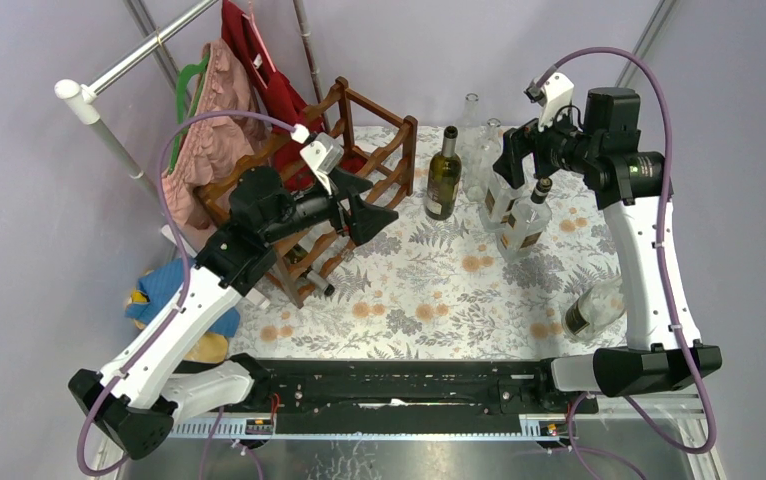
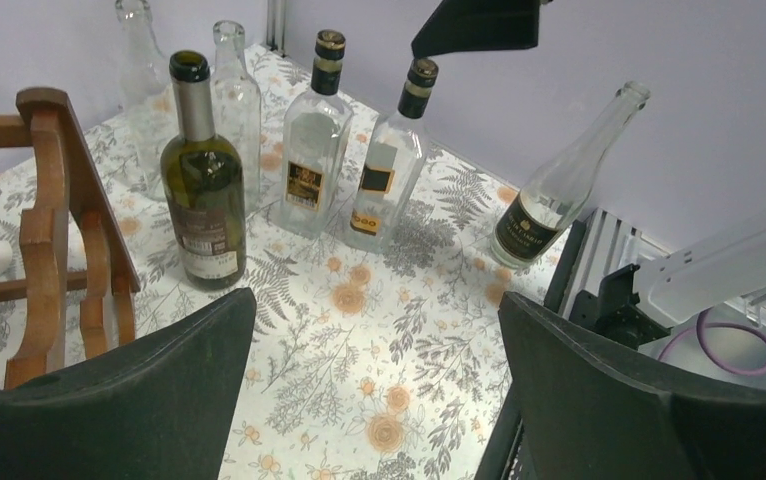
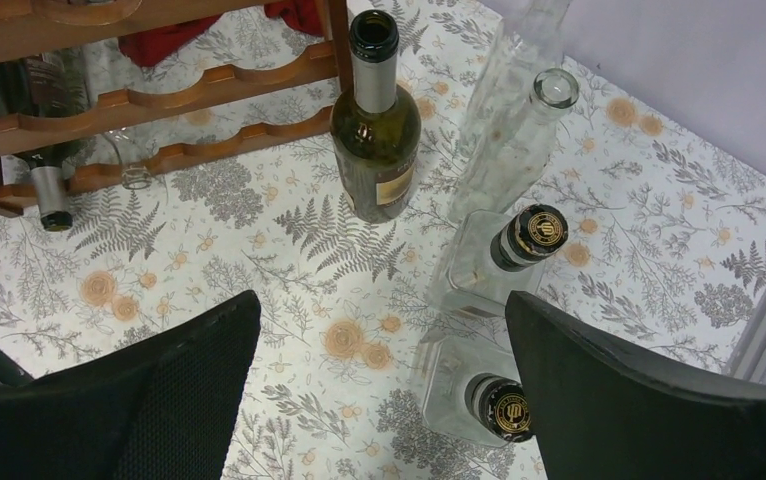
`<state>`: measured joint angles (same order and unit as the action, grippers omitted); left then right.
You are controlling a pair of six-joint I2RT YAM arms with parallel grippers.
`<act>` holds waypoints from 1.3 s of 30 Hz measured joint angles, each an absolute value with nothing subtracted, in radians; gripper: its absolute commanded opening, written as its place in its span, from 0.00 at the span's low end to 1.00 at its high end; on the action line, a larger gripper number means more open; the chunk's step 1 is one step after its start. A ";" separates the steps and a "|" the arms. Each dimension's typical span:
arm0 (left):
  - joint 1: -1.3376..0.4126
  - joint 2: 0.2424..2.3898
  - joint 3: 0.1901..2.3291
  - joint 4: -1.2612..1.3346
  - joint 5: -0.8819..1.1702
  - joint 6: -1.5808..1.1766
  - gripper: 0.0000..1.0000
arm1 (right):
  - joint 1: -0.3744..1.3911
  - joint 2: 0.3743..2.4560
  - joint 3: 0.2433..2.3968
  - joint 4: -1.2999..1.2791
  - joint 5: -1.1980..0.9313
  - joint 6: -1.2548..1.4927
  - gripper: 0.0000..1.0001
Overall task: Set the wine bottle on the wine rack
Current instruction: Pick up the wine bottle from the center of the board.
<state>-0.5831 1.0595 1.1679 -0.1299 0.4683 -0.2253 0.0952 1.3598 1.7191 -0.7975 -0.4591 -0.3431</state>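
Note:
A dark green wine bottle (image 1: 443,180) stands upright on the floral cloth, just right of the reddish-brown wooden wine rack (image 1: 369,150). It also shows in the left wrist view (image 2: 202,190) and the right wrist view (image 3: 374,140). My left gripper (image 1: 377,222) is open and empty, held above the cloth in front of the rack (image 2: 54,230), left of the bottle. My right gripper (image 1: 516,175) is open and empty above two square clear bottles with black caps (image 3: 534,235). The rack (image 3: 159,110) holds a dark bottle (image 3: 44,150) lying on a low tier.
Two tall clear bottles (image 1: 479,140) stand at the back. A clear bottle with a dark label (image 1: 594,308) stands at the right table edge. Clothes (image 1: 224,120) hang on a rail behind the rack. A stuffed toy (image 1: 174,300) lies at the left edge.

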 measured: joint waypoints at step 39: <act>-0.515 1.019 1.076 -0.046 0.445 -0.198 0.99 | 0.138 1.660 2.004 -0.807 -0.622 -0.441 1.00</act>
<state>-0.5152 1.0187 1.0756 -0.0456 0.4450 -0.1982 0.1379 1.6600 2.0041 -0.8070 -0.6220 -0.4408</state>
